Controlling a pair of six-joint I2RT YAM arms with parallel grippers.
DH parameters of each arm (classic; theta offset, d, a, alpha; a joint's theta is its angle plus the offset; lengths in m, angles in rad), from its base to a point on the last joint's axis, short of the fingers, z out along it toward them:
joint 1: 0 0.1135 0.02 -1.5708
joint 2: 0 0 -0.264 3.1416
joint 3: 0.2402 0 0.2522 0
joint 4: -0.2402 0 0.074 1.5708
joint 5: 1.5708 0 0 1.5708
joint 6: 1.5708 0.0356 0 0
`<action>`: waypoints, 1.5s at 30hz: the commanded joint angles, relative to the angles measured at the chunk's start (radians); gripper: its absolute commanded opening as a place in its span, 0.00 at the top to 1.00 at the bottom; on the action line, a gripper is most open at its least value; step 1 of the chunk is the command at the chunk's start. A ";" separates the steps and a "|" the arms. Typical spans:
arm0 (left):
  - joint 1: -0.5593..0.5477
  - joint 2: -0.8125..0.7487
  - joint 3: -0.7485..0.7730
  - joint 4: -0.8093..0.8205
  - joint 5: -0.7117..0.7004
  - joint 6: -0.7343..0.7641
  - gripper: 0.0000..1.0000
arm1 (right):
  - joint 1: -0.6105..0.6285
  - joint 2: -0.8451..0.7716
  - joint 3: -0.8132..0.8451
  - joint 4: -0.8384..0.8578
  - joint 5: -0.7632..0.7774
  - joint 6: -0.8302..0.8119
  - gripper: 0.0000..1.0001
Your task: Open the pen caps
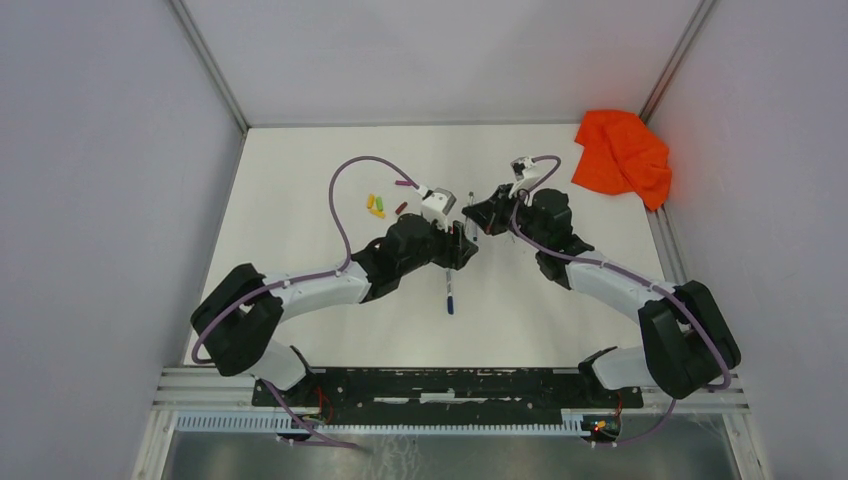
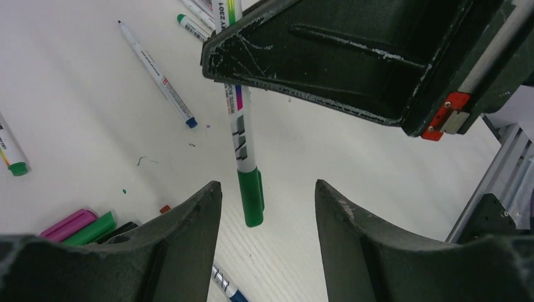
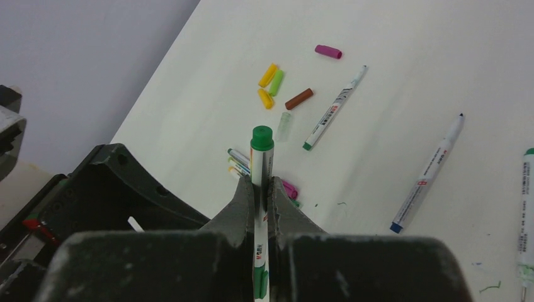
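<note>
Right claw (image 3: 261, 189) was clamped tight on the barrel of a green pen (image 3: 261, 167). It held the pen in the air over the middle of the tabletop (image 1: 300, 180), with the green cap (image 2: 251, 198) pointing at the left claw (image 2: 266, 189). That left claw stood wide, one finger on either side of the cap and apart from it. An orange cloth (image 1: 622, 155) lay bunched in the far right corner.

To pull the cap cleanly, I judged that the left claw should slide on until its pads covered the cap alone and not the white barrel. It should then close squarely and draw straight back along the pen's line while the right claw held firm. A slanted pull could let the pen slip or twist in the grip.

One pen was held. Three loose pens (image 3: 334, 108) lay in plain sight from the right wrist, and a few more ends were half hidden behind the claw, too overlapped to count. Toward the left edge lay two yellow caps (image 3: 269, 74), one light green cap (image 3: 276, 82), one brown-red cap (image 3: 298, 99) and one magenta cap (image 3: 328, 51). A pale piece beside them was unclear.
</note>
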 commanded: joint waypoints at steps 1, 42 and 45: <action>0.007 0.023 0.031 0.061 0.046 -0.018 0.38 | 0.021 -0.028 -0.012 0.101 -0.024 0.044 1.00; 0.041 -0.017 -0.091 0.251 0.693 -0.033 0.98 | -0.356 0.062 0.066 0.772 -0.324 0.497 1.00; 0.050 -0.027 -0.091 0.215 0.623 -0.030 0.98 | -0.363 0.071 0.108 0.719 -0.324 0.476 1.00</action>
